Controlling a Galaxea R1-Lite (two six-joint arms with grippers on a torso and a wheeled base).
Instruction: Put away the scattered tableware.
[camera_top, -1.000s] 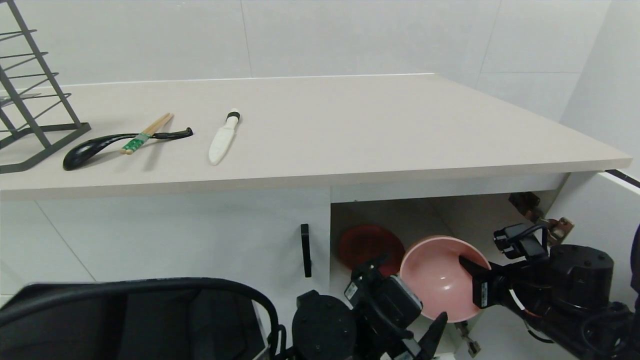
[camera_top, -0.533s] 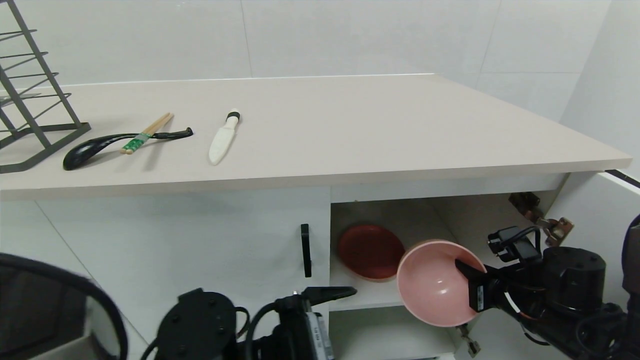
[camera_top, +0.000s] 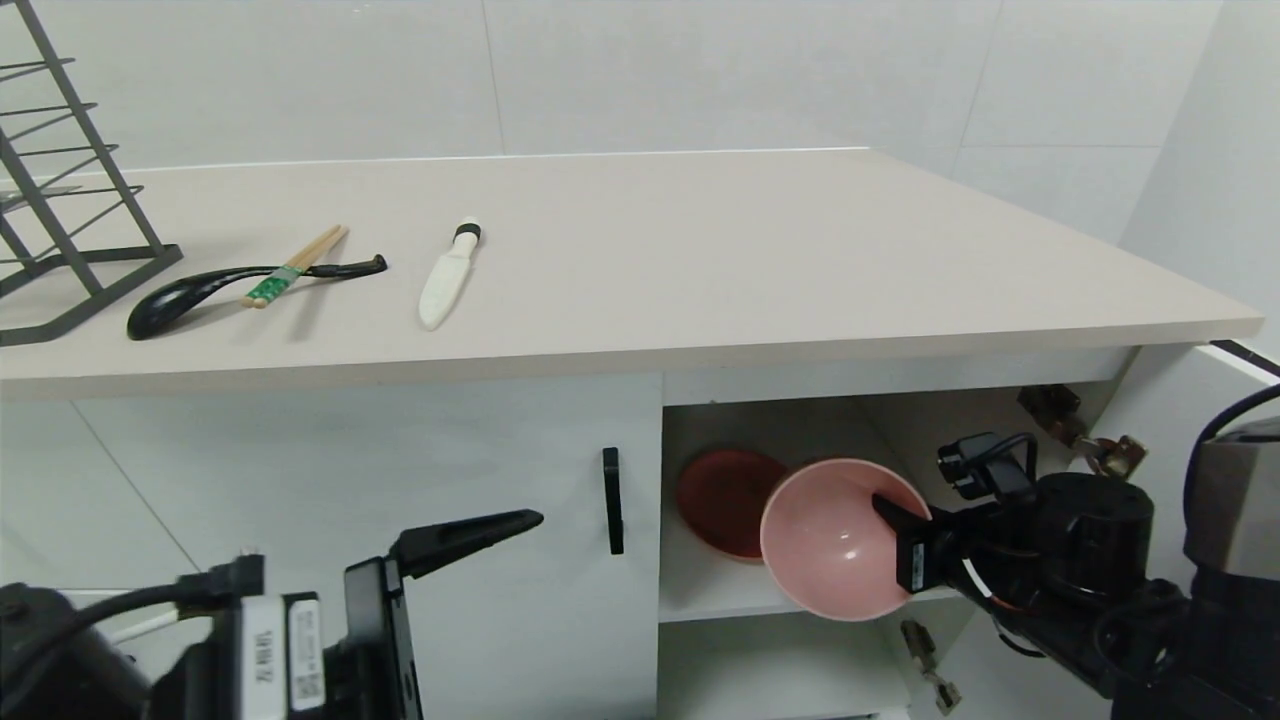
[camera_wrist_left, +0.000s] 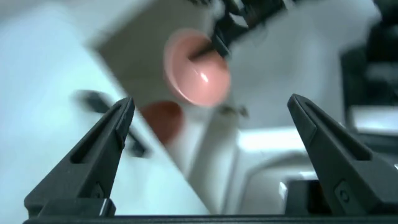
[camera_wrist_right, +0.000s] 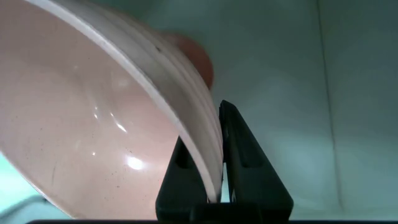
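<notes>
I carried the pink bowl (camera_top: 825, 540) in toward the shelf (camera_top: 710, 590), right gripper (camera_top: 885, 508) clamped on its rim, red plate (camera_top: 725, 498) just beyond it. Left gripper (camera_wrist_left: 211, 106) swung clear, fingers apart.

Pink bowl (camera_top: 830, 545) covers the red plate's (camera_top: 722, 495) right side on the cupboard shelf (camera_top: 705, 590) and the right gripper's (camera_top: 885, 505) outer finger, while the dish rack (camera_top: 105, 150) at the countertop's (camera_top: 700, 250) left end runs off frame.
</notes>
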